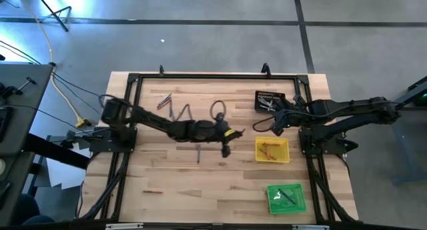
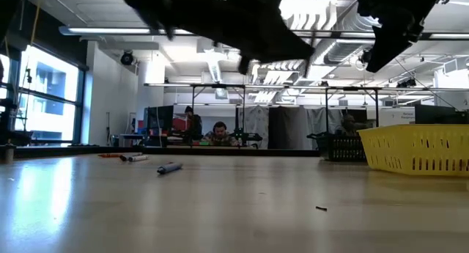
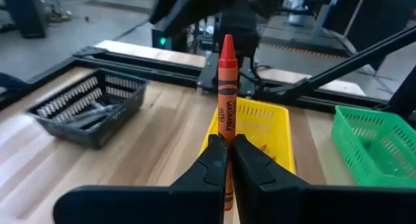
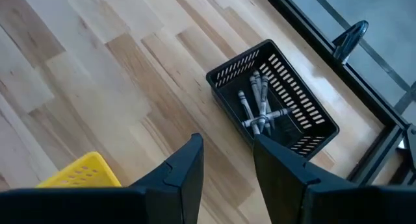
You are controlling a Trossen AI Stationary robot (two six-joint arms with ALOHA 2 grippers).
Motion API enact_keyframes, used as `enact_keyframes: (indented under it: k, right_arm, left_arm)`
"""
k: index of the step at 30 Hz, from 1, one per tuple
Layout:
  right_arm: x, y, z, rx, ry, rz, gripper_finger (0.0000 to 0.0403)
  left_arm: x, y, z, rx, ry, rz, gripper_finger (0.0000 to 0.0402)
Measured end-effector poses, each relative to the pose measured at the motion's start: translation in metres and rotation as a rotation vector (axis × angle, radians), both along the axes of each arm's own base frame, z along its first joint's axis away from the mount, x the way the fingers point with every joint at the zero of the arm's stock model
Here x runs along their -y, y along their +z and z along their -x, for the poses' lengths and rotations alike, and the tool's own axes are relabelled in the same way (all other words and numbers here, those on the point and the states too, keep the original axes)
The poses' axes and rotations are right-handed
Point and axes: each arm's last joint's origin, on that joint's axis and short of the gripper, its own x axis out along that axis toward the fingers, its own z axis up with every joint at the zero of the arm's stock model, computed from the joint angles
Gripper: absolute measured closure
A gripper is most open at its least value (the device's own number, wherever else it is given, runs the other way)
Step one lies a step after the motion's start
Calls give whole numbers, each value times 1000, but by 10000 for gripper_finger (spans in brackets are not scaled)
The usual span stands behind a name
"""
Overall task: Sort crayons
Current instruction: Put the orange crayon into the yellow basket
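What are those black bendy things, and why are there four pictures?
They are two robot arms sorting crayons. One camera looks down from above, one sits level with the table, and one rides on each wrist. The left hand is shut on an orange crayon, heading toward the yellow tray. The right hand is open and empty above the black tray, which holds grey crayons. A green tray stands nearby, and loose crayons lie on the wooden table.
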Motion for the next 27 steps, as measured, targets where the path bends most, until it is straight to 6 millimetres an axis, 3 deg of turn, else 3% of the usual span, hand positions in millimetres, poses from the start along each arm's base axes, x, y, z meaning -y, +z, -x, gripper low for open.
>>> enact_keyframes:
  k: [8, 15, 22, 27]
  right_arm:
    - [0, -1, 3, -33, 2, 4, 274]
    - [1, -2, 6, -70, 1, 6, 274]
    - [1, -3, 9, -104, 1, 9, 274]
    - [1, -3, 10, -112, 1, 10, 274]
  left_arm:
    - [-2, -21, -56, 11, -108, 25, 401]
    - [3, -31, -90, 37, -182, 25, 401]
    - [4, -47, -107, 34, -181, 34, 401]
    - [4, -63, -108, -6, -172, 61, 401]
